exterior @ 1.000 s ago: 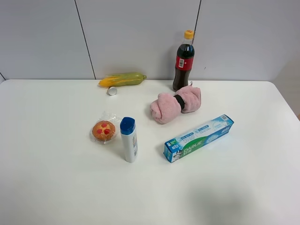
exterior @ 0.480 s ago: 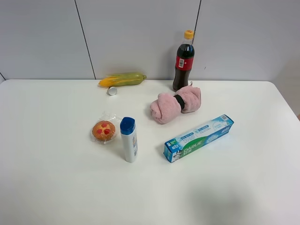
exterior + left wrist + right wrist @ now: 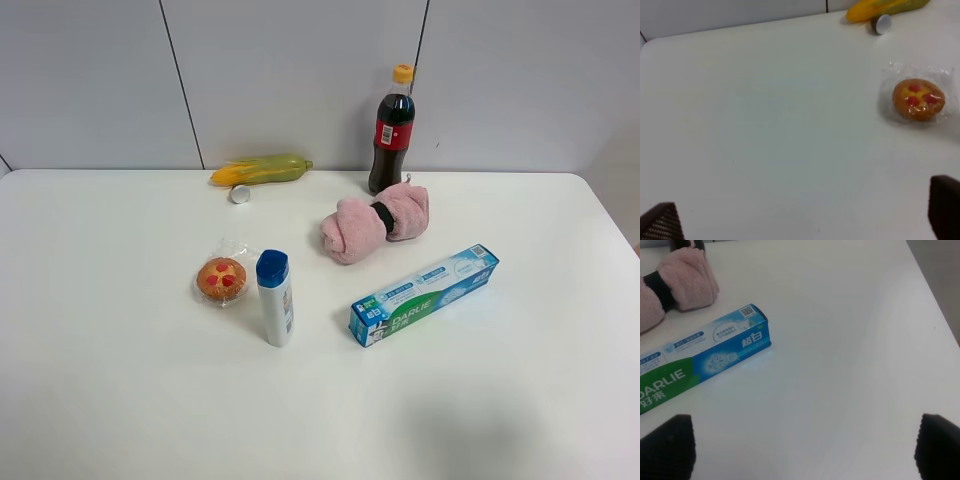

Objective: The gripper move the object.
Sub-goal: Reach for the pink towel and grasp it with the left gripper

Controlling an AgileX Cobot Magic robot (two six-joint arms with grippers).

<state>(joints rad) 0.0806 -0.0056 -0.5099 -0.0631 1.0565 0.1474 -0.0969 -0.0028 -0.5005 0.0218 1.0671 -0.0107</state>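
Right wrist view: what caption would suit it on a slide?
Open right gripper above a white table, near a toothpaste box and pink towel.

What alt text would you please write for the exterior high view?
A white table holds a Darlie toothpaste box, an upright blue-capped bottle, a wrapped pastry and a pink rolled towel, with a cola bottle, corn cob and small cap at the back.

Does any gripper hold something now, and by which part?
Nothing is held. The left gripper is open, apart from the muffin; the right gripper is open, apart from the toothpaste box.
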